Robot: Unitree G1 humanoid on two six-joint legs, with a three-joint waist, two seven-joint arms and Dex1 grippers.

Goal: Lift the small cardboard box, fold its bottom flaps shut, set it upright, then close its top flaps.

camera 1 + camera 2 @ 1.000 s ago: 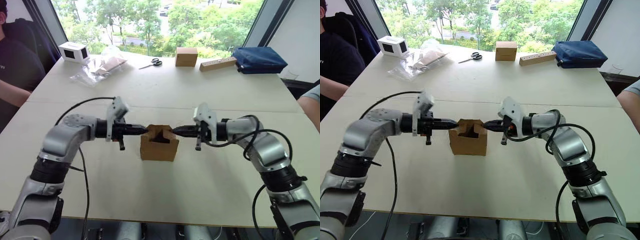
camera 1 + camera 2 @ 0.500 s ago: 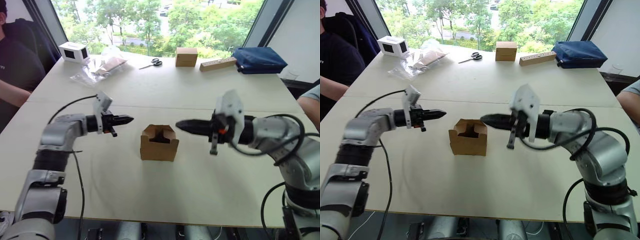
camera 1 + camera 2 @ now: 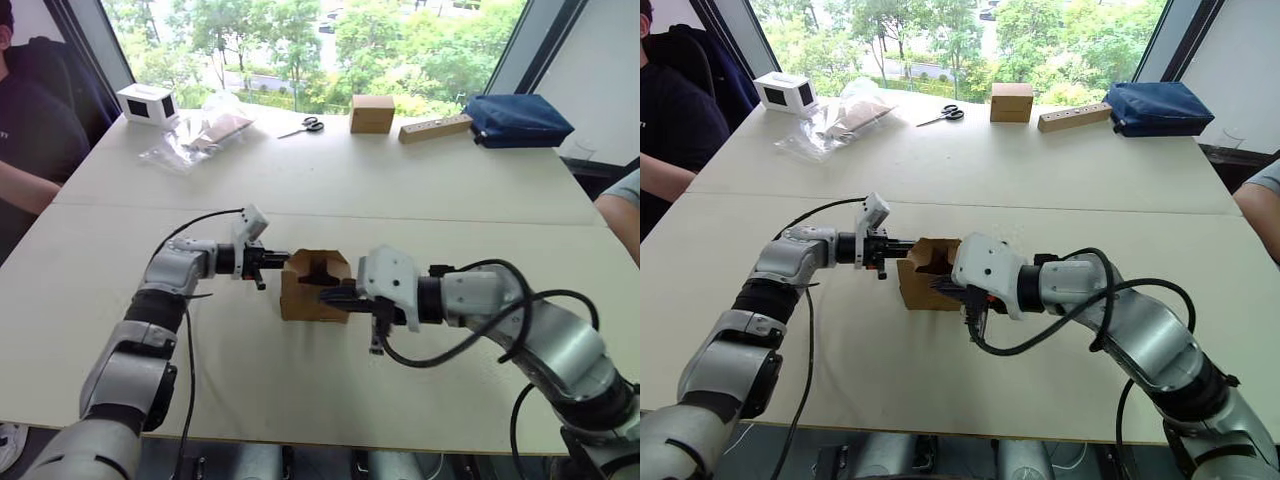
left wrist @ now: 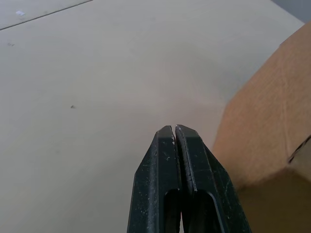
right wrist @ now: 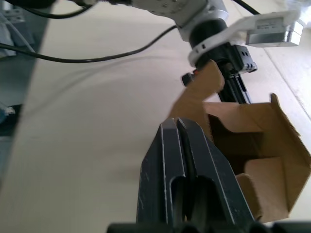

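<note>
I had the wide pale table [image 3: 420,180] in front of me, matte and smooth, with a seam running across it. Along its far edge lay a navy pouch [image 3: 518,120], a long tan bar with sockets [image 3: 436,128], a squarer brown box [image 3: 372,113], scissors [image 3: 303,126], crinkled clear bags [image 3: 197,137] and a small white box [image 3: 148,103]. A person's arm [image 3: 25,185] rested at the table's left edge.

The small cardboard box [image 3: 318,288] sat near the middle of the table, standing on its base with the top open and its thin flaps sticking up unevenly. It was plain kraft board, dull and unprinted, with crisp creases and a dark hollow inside. I judged it very light and a little springy: the walls would dent under a hard squeeze and the flaps would bend at their hinges readily, so it could skid across that smooth table if pushed from one side alone. I thought the safest hold was on two opposite walls, low down near the corners where the board is stiffest.

The left gripper [image 3: 279,260] touched the box's left wall, its two black fingers pressed together on nothing. The right gripper [image 3: 953,288] was at the front right of the box, its fingers likewise closed and empty, beside a raised flap.
</note>
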